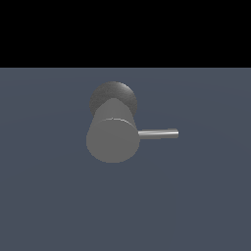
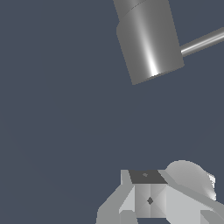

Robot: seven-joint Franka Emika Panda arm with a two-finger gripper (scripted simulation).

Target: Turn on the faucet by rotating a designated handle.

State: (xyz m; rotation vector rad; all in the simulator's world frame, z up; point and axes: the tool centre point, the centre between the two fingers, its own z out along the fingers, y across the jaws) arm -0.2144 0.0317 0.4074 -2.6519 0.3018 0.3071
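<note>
A: Spotted the faucet?

B: Yes. Thick, plain, matte grey cylinder, standing up from the blue-grey bench, flat round end facing the exterior view. Sits near the middle of that view, a little toward its left. Darker grey round base peeking out behind the end.

A: And the handle?

B: Thin, straight, shiny silver-grey rod. Sticks out sideways from the cylinder toward the exterior view's right, close to level, roughly as long as the cylinder is wide. Bright streak along its length.

A: Same in the wrist view?

B: Same parts. Faucet shown from the side, with a pale vertical glint on the curved wall and the flat end in shadow. Handle running out of the frame's edge.

A: Claw?

B: Only white and grey housing visible at the wrist view's edge, well apart from the faucet. Fingertips out of frame, so cannot tell whether spread or pressed together. Not seen in the exterior view at all.
</note>
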